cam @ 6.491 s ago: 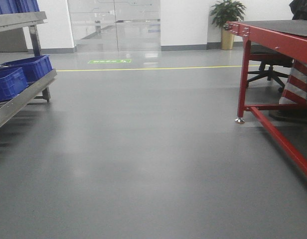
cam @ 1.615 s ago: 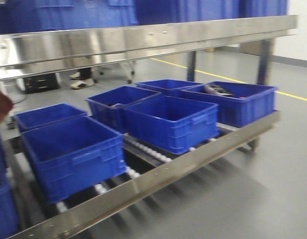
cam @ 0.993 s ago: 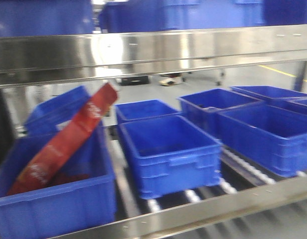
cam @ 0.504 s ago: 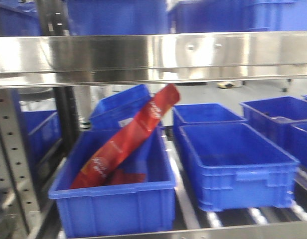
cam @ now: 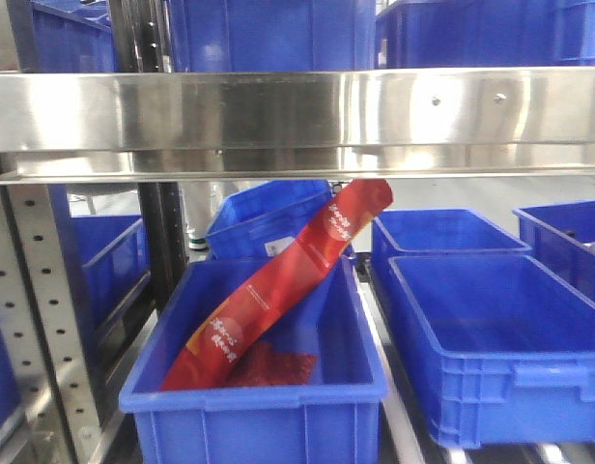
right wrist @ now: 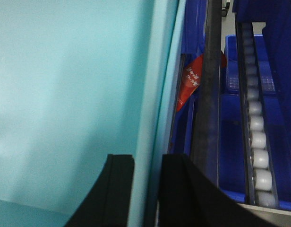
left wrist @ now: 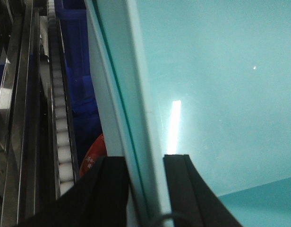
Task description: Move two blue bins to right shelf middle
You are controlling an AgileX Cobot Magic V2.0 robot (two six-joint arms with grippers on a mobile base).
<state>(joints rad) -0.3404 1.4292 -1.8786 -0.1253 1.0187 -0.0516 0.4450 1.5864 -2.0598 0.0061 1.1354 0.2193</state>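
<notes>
**Both claws clamped on a pale teal bin, facing a rack of blue bins**

The front view looks straight into a stainless steel shelf rack [cam: 297, 111], its wide polished beam running across the upper part of the view. On the level below the beam, a deep blue plastic bin [cam: 259, 387] sits at the front edge, left of centre, next to the perforated steel upright [cam: 42, 319]. A long red foil snack bag [cam: 278, 285] leans diagonally inside it, its lower end down in the bin's front left corner and its top rising past the back right rim, almost up to the beam. Just to the right, close alongside, stands a second blue plastic bin [cam: 500, 348], open side up, with nothing showing inside it. More blue bins [cam: 269, 217] stand behind these two, one tilted, and others fill the level above the beam and the bay to the left of the upright.

In the left wrist view, the left claw [left wrist: 145, 184] has its two black fingers closed on the edge of a pale teal bin, which fills most of the view. White conveyor rollers [left wrist: 60, 123] of the rack run along the left side. In the right wrist view, the right claw [right wrist: 145, 184] likewise grips the bin's edge between its dark fingers, with rollers, blue bins and the red bag visible beyond it.
</notes>
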